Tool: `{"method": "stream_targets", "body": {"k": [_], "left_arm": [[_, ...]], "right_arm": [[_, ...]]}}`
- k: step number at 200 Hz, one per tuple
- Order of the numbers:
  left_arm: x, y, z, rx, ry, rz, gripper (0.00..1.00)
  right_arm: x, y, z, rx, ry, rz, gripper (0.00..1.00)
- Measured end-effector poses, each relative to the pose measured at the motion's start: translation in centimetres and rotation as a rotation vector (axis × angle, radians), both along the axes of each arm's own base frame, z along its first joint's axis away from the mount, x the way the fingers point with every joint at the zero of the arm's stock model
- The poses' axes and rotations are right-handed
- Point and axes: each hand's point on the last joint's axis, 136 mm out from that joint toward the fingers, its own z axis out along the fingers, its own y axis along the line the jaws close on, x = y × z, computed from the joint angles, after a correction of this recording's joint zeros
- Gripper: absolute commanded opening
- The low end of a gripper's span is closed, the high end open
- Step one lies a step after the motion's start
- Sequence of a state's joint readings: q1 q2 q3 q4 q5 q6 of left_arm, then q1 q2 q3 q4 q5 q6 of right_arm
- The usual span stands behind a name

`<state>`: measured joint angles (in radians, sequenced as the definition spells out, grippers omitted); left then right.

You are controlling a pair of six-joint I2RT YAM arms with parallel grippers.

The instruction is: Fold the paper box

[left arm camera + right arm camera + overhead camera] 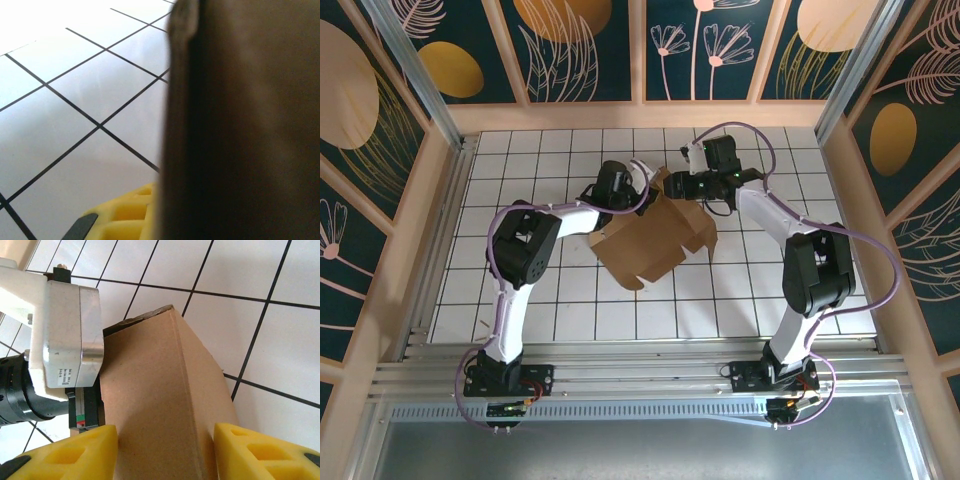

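The paper box (655, 240) is a plain brown die-cut cardboard sheet, partly folded, in the middle of the tiled table. My left gripper (638, 196) sits at its far left edge. In the left wrist view one yellow finger (125, 215) presses against the dark cardboard (240, 125), which hides the other finger. My right gripper (678, 186) is at the far edge too. In the right wrist view, my right gripper (165, 432) is open, its yellow fingers wide apart over a creased flap (160, 390) that runs behind both tips.
The white tiled table (520, 290) is fenced by wooden walls and a metal rail at the near edge. The left arm's white and silver wrist housing (65, 340) stands close beside the flap in the right wrist view.
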<state>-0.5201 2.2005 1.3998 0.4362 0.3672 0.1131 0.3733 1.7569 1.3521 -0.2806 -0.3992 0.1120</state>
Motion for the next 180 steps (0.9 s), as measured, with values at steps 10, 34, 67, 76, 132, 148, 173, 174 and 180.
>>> {"method": "stream_targets", "body": {"k": [10,34,67,76,132,148,173,174,180], "left_arm": [[0.0,0.0,-0.1,0.001,0.003,-0.001,0.0],[-0.2,-0.1,-0.5,0.009,0.017,-0.004,0.01],[-0.2,-0.6,-0.8,0.036,0.019,-0.003,0.01],[-0.1,-0.7,-0.9,0.046,0.016,0.005,0.01],[0.1,-0.6,-1.0,0.072,-0.006,0.025,0.1],[-0.2,-0.4,-1.0,0.07,-0.031,0.028,0.27],[-2.0,0.3,-1.5,0.067,-0.034,0.032,0.46],[-2.1,0.4,-1.4,0.069,-0.037,0.029,0.46],[-2.5,0.5,-1.3,0.068,-0.036,0.03,0.49]], "right_arm": [[0.0,0.0,-0.1,0.003,0.003,-0.006,0.53],[0.0,0.0,-0.4,0.018,0.022,-0.027,0.53],[0.2,-0.2,-0.9,0.033,0.052,-0.066,0.52],[0.3,-0.2,-1.1,0.038,0.056,-0.075,0.52],[0.8,-0.2,-1.5,0.057,0.063,-0.101,0.5],[0.8,-0.2,-1.5,0.06,0.064,-0.098,0.49],[0.7,0.0,-1.5,0.065,0.069,-0.093,0.52],[0.7,0.0,-1.5,0.065,0.069,-0.093,0.52],[0.6,0.0,-1.5,0.065,0.07,-0.093,0.53]]}}
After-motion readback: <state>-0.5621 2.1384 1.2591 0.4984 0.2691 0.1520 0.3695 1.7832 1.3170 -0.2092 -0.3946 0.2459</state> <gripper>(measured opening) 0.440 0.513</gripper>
